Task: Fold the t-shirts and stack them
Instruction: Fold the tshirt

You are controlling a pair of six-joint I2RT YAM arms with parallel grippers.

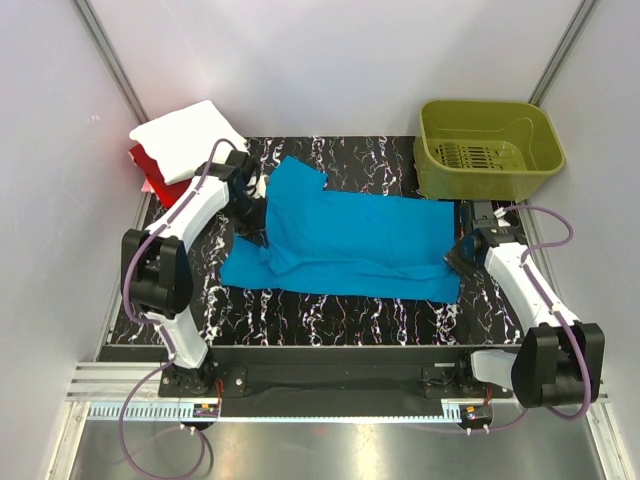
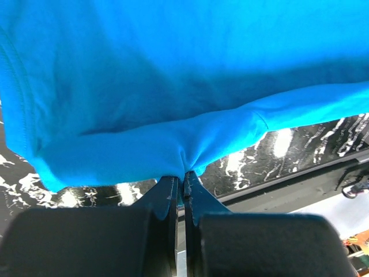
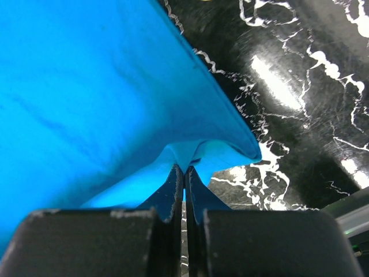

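Observation:
The turquoise-blue t-shirt (image 1: 345,243) lies spread lengthwise across the black marbled table (image 1: 330,320), partly folded over itself. My left gripper (image 1: 256,222) is shut on its left edge; the left wrist view shows cloth (image 2: 144,104) pinched between the fingertips (image 2: 168,190). My right gripper (image 1: 458,255) is shut on the shirt's right edge; the right wrist view shows a fold of blue cloth (image 3: 98,98) gathered at the fingertips (image 3: 174,179). A folded white t-shirt (image 1: 188,136) lies on a red t-shirt (image 1: 155,172) at the table's far left corner.
An olive-green plastic basket (image 1: 487,148) stands at the far right corner. White walls close in the left, right and back sides. The table's front edge and a metal rail (image 1: 330,410) run along the near side by the arm bases.

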